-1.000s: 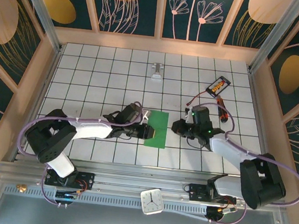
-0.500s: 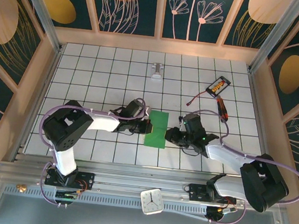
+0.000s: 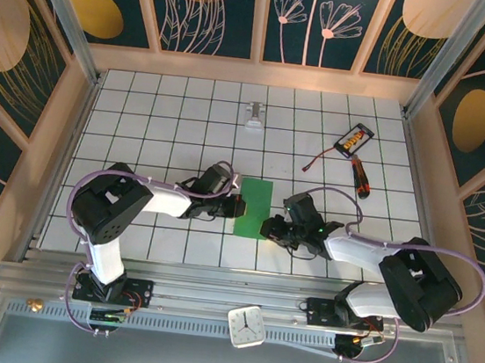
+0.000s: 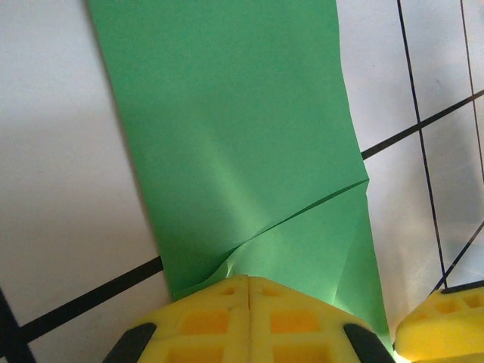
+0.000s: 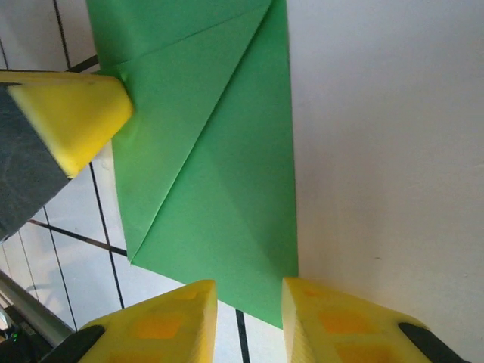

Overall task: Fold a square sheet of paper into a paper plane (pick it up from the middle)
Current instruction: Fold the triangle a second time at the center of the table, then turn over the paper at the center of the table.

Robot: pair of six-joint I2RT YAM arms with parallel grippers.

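The square sheet of paper, bright green, lies flat on the grid table, folded into a narrow strip with a diagonal flap. My left gripper is shut at the strip's left edge. Its yellow fingertips meet and press on the paper, which wrinkles up at the tips. My right gripper stands open low at the strip's near right corner. In the right wrist view its fingers straddle that corner of the paper, with the left gripper's yellow finger on the far edge.
A red-handled screwdriver and a black-and-orange device with a wire lie at the back right. A small grey clip sits at the back middle. A white clock rests on the front rail.
My left gripper has shut and settled at the paper's left edge. My right gripper has opened and slid down-left from beside the paper to its near right corner.
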